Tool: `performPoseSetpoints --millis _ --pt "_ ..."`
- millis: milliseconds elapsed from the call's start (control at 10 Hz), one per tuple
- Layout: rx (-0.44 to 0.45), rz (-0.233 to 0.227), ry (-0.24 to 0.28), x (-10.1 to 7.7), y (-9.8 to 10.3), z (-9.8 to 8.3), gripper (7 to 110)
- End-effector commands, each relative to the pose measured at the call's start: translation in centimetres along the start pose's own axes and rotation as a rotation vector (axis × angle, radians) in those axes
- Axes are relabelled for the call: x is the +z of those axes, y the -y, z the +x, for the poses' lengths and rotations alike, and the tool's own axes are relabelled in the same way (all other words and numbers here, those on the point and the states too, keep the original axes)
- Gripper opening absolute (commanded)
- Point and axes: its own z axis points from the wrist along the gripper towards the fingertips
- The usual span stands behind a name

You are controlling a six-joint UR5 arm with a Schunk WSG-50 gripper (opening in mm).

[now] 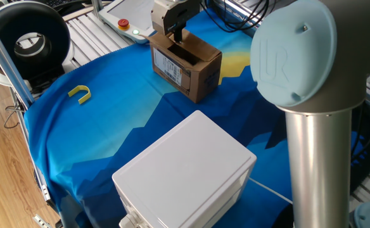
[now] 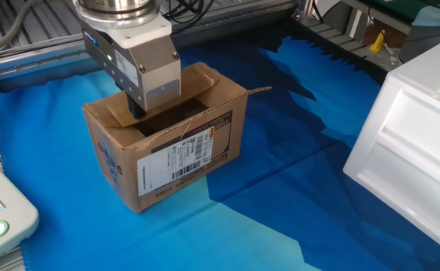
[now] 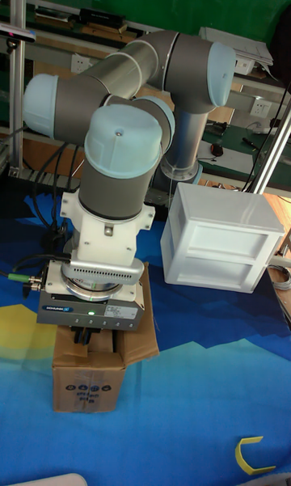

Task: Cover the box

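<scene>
Corrugated brown box [image 2: 171, 150] open-topped; dark fingers [image 2: 137, 111] at the top, over a flap; their spread hidden.

One camera looks down from high behind the robot arm [image 1: 305, 82], another sits low and close beside the box [image 2: 167, 154], and the tall one faces the robot from the front; all see the box.

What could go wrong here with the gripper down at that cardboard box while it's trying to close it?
The gripper has its fingers at the open top of the box; pushing sideways might drag or tip the light carton rather than fold a flap. One flap points outward and may spring back open.
</scene>
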Motion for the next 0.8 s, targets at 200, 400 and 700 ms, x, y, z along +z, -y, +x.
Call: performPoseSetpoints --millis 200,400,700 --pt "0.006 -0.01 0.007 0.0 -0.2 -0.2 7" --pt "0.005 -0.016 0.008 -0.4 -0.5 -0.2 7" --pt "0.004 -0.01 -0.01 -2.2 -0.8 0.3 7"
